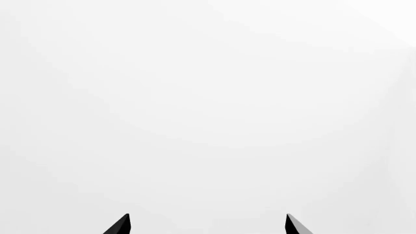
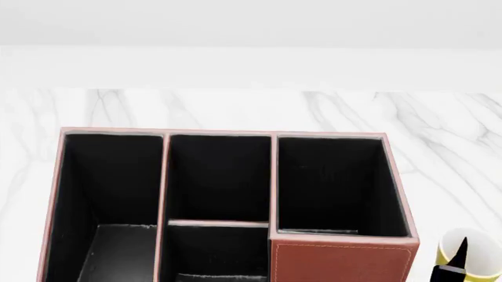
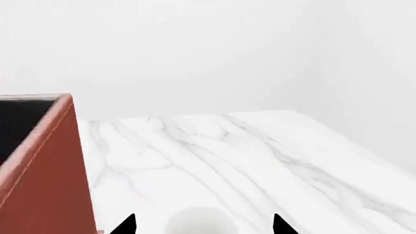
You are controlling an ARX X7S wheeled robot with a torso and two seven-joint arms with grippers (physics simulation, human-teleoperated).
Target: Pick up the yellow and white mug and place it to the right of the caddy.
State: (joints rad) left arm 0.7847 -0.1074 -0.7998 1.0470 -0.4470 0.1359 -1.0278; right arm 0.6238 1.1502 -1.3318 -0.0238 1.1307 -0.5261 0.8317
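Right tool (image 3: 204,225) shows two dark fingertips spread wide apart in its wrist view, and the rim of the yellow and white mug (image 3: 200,220) sits in the gap between them, with a clear margin on each side, so the fingertips do not appear to touch it. From the head view, one black finger of that tool (image 2: 457,258) crosses in front of the mug (image 2: 471,249), which stands upright on the counter (image 2: 439,129) with its white inside facing up and its yellow outside showing low on the wall; its handle cannot be made out. One mug is in view. Just beside the tool, toward the robot's left, stands the single caddy (image 2: 341,261), a reddish-brown box with light stitching; the mug is near its right-hand wall but apart from it. Four black compartments can be counted in the caddy: a long one farthest from the tool, two in the middle split by a divider, and one closest to the tool. The caddy's wall (image 3: 52,165) rises close alongside the right tool in its wrist view. Left tool (image 1: 208,225) has its two fingertips equally wide apart, holding nothing, with only blank white in front of it.
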